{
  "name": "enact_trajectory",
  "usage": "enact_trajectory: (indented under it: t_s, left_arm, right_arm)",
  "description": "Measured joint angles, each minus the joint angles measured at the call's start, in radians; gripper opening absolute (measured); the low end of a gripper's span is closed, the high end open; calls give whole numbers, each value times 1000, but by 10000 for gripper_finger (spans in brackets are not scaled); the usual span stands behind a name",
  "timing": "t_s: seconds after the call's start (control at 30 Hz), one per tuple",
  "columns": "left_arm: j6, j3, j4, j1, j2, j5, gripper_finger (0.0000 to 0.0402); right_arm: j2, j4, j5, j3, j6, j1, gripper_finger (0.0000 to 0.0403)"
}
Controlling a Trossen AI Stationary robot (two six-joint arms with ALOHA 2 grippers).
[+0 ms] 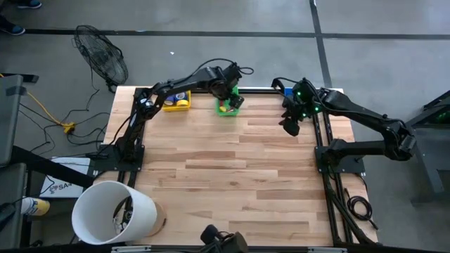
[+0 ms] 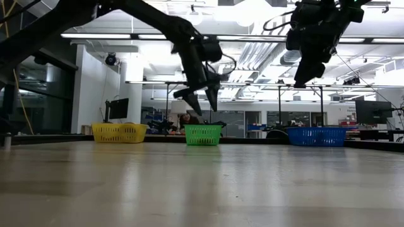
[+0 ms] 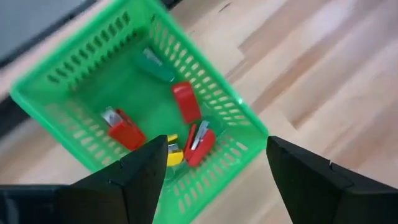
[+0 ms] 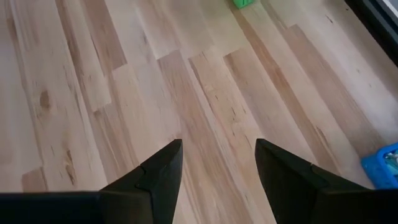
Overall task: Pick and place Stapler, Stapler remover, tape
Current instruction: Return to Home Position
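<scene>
Here, left pincer [image 3: 216,143] spread above green basket [image 3: 93,51] — staplers [image 3: 185,102] inside, right pincer [image 4: 219,144] spread too

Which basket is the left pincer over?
The green plastic mesh basket, middle of the row, red staplers inside; the open left pincer hangs above it. The yellow basket and blue basket flank it.

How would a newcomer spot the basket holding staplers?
Three plastic baskets line the wooden table's far edge. The green basket stands between the yellow basket and the blue basket, under the open left gripper; the right gripper hangs aside. Only it is green, with red staplers inside.
</scene>
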Motion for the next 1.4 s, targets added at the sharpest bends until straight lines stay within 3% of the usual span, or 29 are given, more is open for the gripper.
enact_trajectory:
  t_s: [0.13,0.37,0.8,0.9,1.0,1.07,1.27,1.4]
  left_arm:
    - [110,93,-92,-7,-1,3,268]
    - [234,243,-202,-20,-27,-12,268]
    - [374,247,-244,-75,-244,-23,269]
    - [393,217,-239,-90,-293,-23,269]
    - [393,137,-213,-92,-368,-35,269]
    - [385,48,-175,-93,-431,-39,269]
    - [297,-401,86,-92,-712,-35,269]
    - [195,-722,324,-92,-932,40,269]
  right_arm:
    - [0,33,0,0,27,0,193]
    - [0,120,1,0,245,0,193]
    - [0,312,-2,0,399,0,193]
    - [-8,308,-73,0,423,0,193]
    - [-50,299,-182,-2,424,1,193]
    - [-98,299,-196,-2,421,1,193]
    - [-286,298,-85,-2,371,1,193]
    - [-374,346,-55,-2,354,1,193]
